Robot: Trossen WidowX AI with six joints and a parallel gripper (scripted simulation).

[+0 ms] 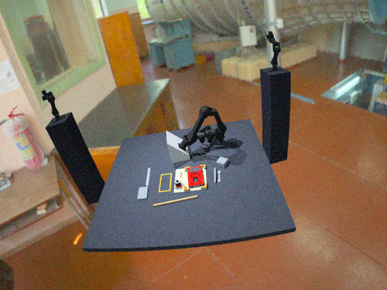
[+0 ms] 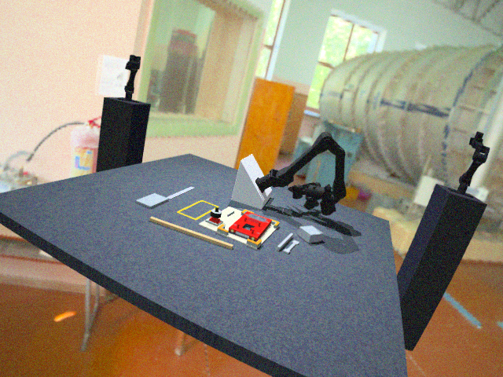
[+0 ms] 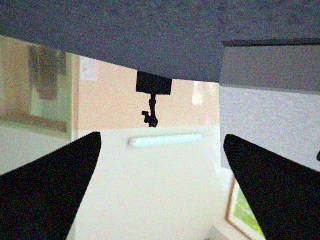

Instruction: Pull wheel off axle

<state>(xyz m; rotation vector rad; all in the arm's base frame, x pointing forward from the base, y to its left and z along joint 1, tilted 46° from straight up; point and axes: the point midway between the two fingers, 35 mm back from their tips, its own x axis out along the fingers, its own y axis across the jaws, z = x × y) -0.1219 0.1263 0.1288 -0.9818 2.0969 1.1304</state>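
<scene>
Your gripper (image 1: 181, 145) (image 2: 260, 184) (image 3: 164, 139) is open, its dark tapering fingers spread with nothing between them, beside the pale, smooth-faced wedge (image 1: 178, 153) (image 2: 248, 189) (image 3: 270, 115) toward the far edge in your top view. Your wheel (image 1: 178, 183) (image 2: 215, 213), a small black-and-white disc, sits on its upright axle at the near-left corner of the flat cream board (image 1: 181, 175) (image 2: 224, 215). To its left, a yellow rectangular outline (image 1: 166, 173) (image 2: 189, 206) marks your speckled blue-grey table (image 1: 187, 225) (image 2: 244, 292) (image 3: 150, 30). A slim, straight tan rod (image 1: 175, 200) (image 2: 190, 232) lies on the board's near-edge side.
</scene>
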